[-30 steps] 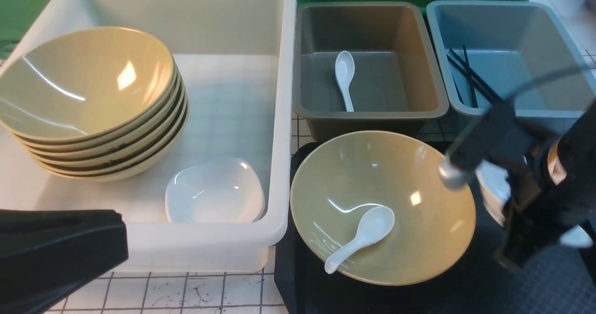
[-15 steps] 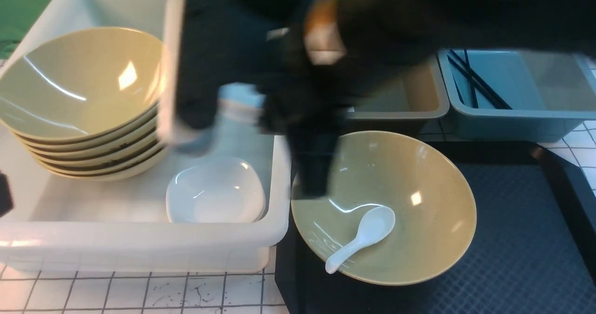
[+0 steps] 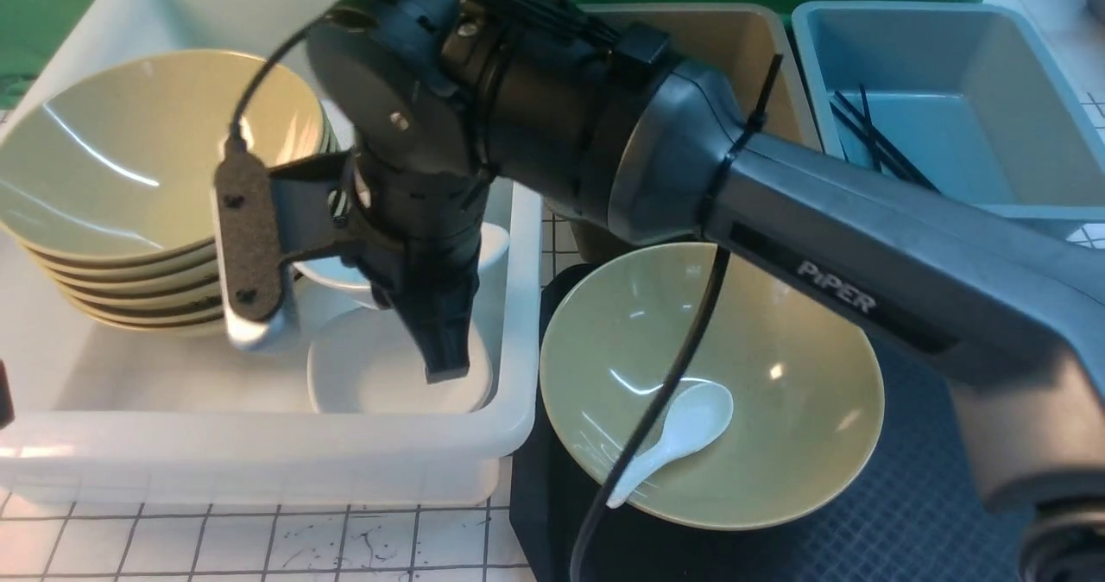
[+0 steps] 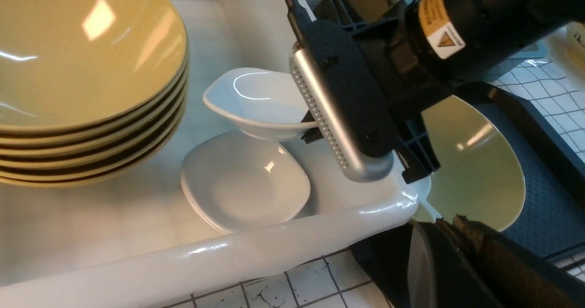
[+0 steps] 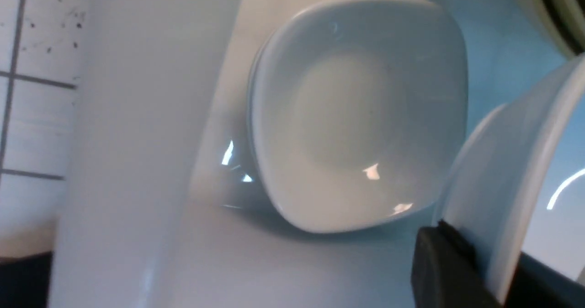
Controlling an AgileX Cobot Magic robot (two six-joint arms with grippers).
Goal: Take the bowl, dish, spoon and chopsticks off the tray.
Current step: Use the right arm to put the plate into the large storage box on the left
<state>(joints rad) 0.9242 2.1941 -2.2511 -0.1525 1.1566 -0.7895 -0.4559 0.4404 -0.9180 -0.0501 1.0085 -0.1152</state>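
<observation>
The small white dish is held up in the air inside the big white bin on the left. It is just above another white dish that lies on the bin's floor. It is pinched at its rim by the right claw, which is clenched on it, and it is tipped a little.

The dish looks hard, smooth and shiny, so it is likely to be slippery, and it could chip or crack if it were dropped. A thin rim like this is best gripped firmly and let down softly onto the dish below.

At the far left of the bin a stack of yellow bowls is seen. To the right lies the black tray. The bowl is on it and the spoon is inside the bowl — neither has been cleared yet. The chopsticks are seen in the blue bin, far right.

The left claw is squeezed shut close to the white bin's near corner, and nothing is seen in it.
</observation>
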